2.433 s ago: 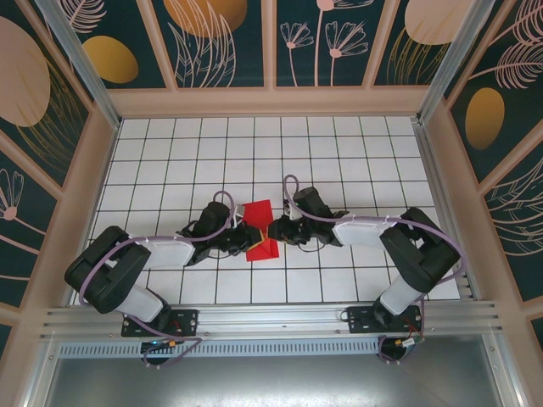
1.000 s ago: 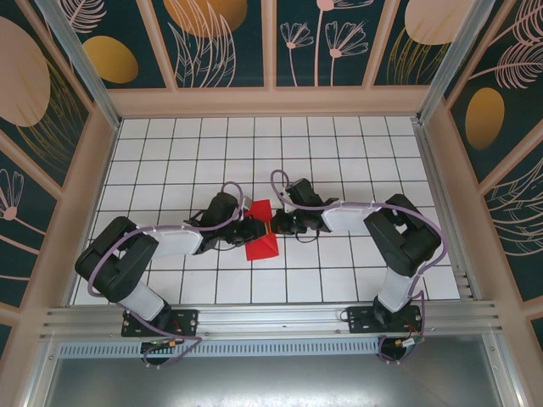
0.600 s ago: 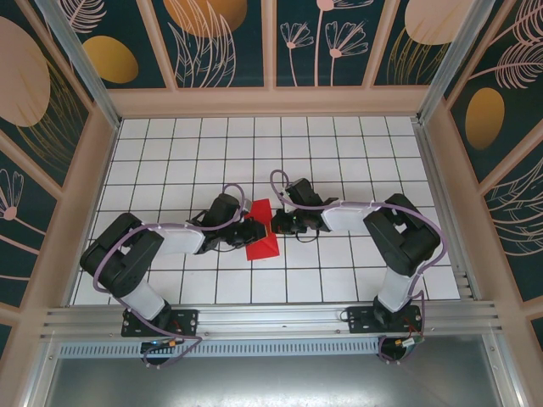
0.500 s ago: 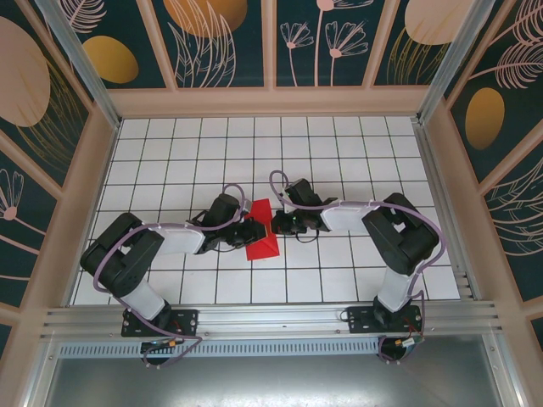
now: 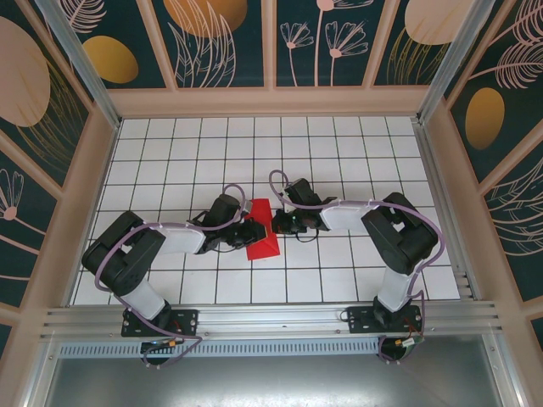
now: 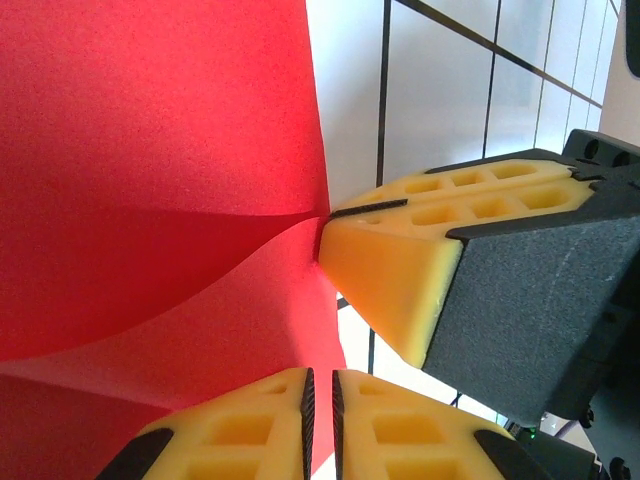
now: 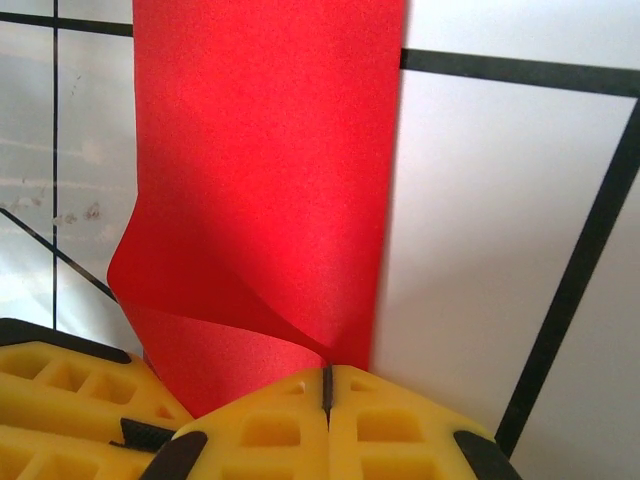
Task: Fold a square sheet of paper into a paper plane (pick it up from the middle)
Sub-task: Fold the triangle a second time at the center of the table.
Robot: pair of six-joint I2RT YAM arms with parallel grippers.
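A bright red sheet of thin paper [image 5: 263, 244], partly folded into a narrow strip running away from the robot, lay on the white grid-tiled bench [image 5: 339, 153] near its middle, between the two arms. The left end effector [image 5: 248, 231] met the sheet at its left edge and the right end effector [image 5: 272, 225] met it at its right edge, so the two faced each other across the paper. In the left wrist view the sheet [image 6: 150, 150] curved up in a soft fold. The left end effector [image 6: 320, 385] had its yellow foam pads drawn together to a thin slit, with the paper's lower edge passing behind them, not pinched. Opposite, the right end effector [image 6: 333, 225] pressed its closed tip against the point where the creases in the red paper converged. In the right wrist view the right end effector [image 7: 325, 385] was closed, its two yellow pads meeting at a dark seam that nipped the near corner of the sheet [image 7: 270, 150]. There the paper bowed up from the bench, while its far part lay flat over the black grid lines. One yellow pad [image 7: 60, 395] of the left end effector sat just beside it at the lower left, against the sheet's curled edge.
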